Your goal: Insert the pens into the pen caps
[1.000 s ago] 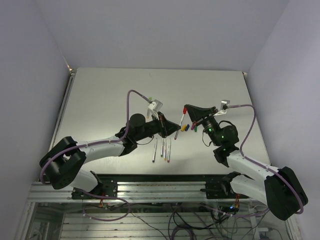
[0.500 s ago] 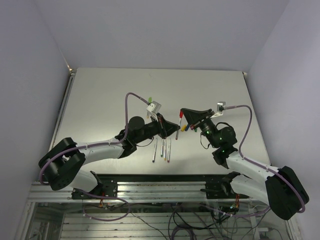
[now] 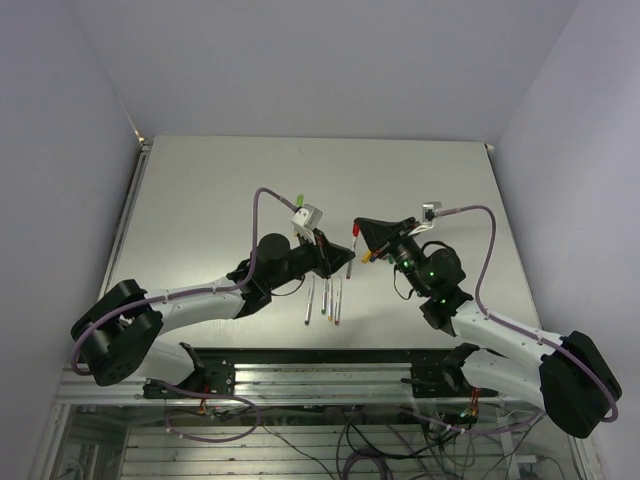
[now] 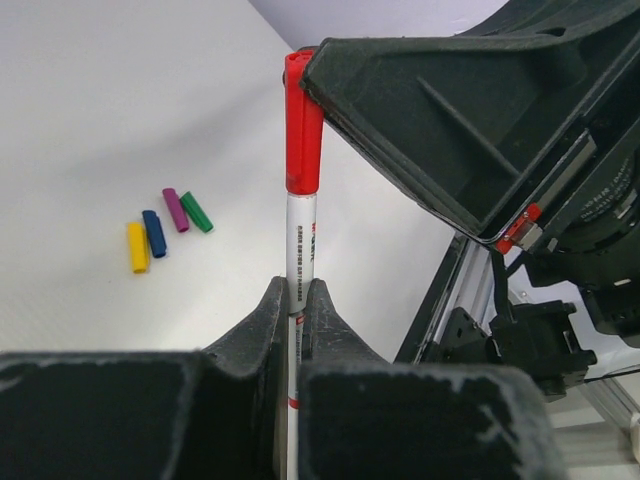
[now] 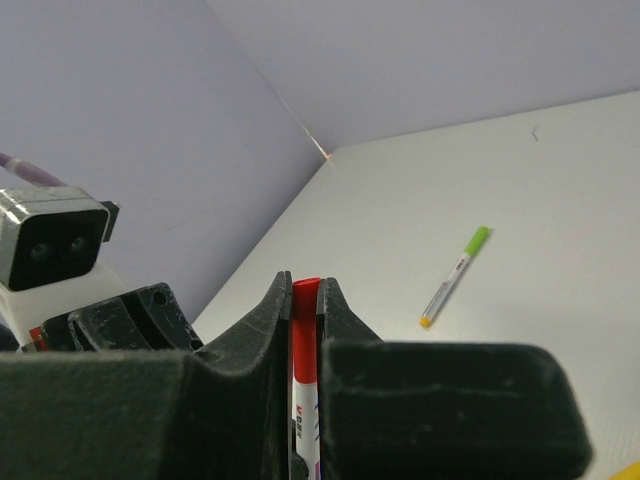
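My left gripper (image 3: 338,262) (image 4: 297,292) is shut on a white pen (image 4: 300,245) and holds it above the table. A red cap (image 4: 303,125) sits on the pen's far end, in line with the barrel. My right gripper (image 3: 358,230) (image 5: 304,290) is shut on that red cap (image 5: 304,320); its fingers (image 4: 430,110) meet the cap from the right. Four more pens (image 3: 326,298) lie side by side on the table below. Yellow (image 4: 136,247), blue (image 4: 154,233), purple (image 4: 175,210) and green (image 4: 196,211) caps lie together on the table.
A pen with a light green cap (image 5: 455,275) lies alone farther out on the table (image 3: 200,200), also seen in the top view (image 3: 300,200). The left wrist camera block (image 5: 50,240) is close to my right gripper. The table's near rail (image 3: 320,365) is below.
My right gripper moved left and down with the red cap, and my left gripper shifted a little left with the pen. The cap now sits on the pen's end.
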{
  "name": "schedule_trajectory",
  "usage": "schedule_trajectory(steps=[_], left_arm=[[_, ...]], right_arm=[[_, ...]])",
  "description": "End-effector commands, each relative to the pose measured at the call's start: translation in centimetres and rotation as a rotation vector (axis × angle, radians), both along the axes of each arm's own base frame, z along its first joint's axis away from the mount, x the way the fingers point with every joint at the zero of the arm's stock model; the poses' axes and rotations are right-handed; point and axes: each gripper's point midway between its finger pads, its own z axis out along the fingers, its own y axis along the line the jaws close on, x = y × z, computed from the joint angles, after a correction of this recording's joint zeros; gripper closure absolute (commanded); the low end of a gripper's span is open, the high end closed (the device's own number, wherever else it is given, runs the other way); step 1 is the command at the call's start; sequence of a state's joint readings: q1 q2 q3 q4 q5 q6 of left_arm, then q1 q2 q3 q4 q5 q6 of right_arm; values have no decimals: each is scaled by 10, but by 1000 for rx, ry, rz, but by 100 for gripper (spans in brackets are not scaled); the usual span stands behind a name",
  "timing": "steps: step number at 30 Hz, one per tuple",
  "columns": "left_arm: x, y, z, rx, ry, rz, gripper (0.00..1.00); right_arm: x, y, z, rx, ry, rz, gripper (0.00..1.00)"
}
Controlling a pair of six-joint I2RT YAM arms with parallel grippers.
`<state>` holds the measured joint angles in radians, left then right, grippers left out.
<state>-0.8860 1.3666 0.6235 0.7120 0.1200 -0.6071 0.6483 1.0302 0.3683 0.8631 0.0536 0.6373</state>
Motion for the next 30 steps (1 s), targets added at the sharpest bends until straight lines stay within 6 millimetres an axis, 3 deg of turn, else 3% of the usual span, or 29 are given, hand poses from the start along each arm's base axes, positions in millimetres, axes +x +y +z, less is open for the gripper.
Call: schedule_trajectory(steps=[1,10,15,20,26,30], left_arm=[[39,29,102,-232,-219,203,93],[46,38,120,-258,-261,229,93],[48,43,118,-242,-259,243,93],[47,40,101,-190,-226,225,93],[46,40,55,-91,-130,219,93],[46,48,16,1,-60,247,93]], right_arm=[[-23,19,-77,-199,190,108,100],[-28,30,-118,-310,324,111,100],[-31,38,-125,-328,339,122,100],[-16,42,-104,-332,286,80,100],[12,41,-51,-339,184,-27,99],[22,33,-10,-305,109,-97,76]])
